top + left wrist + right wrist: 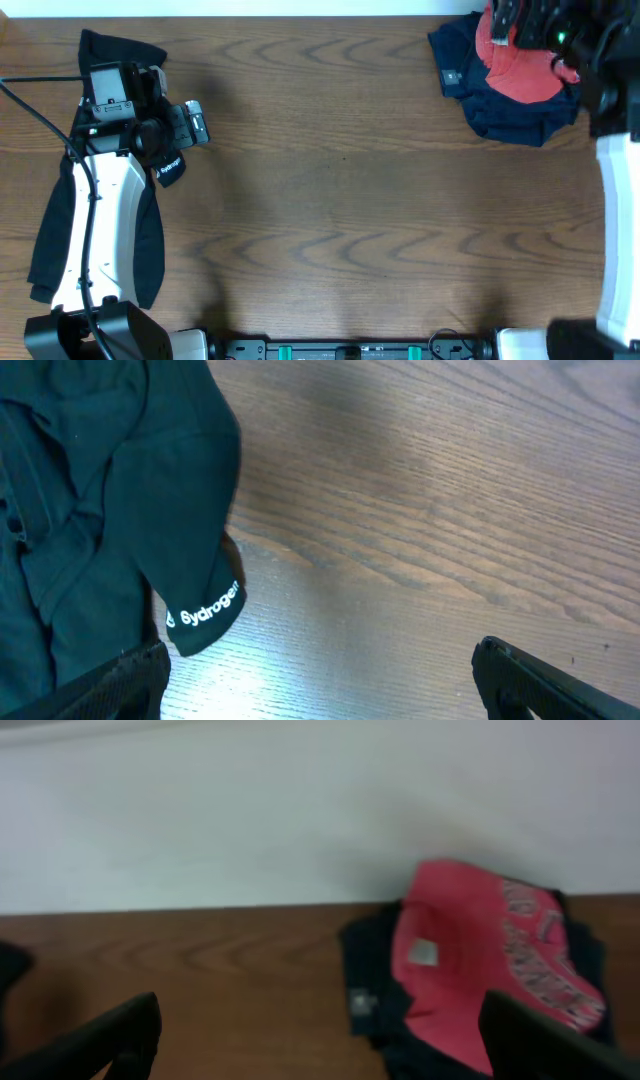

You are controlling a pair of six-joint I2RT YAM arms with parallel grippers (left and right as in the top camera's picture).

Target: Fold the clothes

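White arm shells, black cable, black left gripper

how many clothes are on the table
3: a black garment along the left edge, and a red shirt atop a navy garment at the far right corner. The pile may hide more.

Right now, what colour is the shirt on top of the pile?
Coral-red shirt; right wrist view.

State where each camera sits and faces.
Overhead: above the table, looking straight down; left arm, right arm show.
Left wrist: on the left arm, facing down at the black garment and its white label; own fingers below.
Right wrist: raised, facing the wall and the red T-shirt; own fingers below.
Shared: overhead and right wrist both show the red T-shirt.
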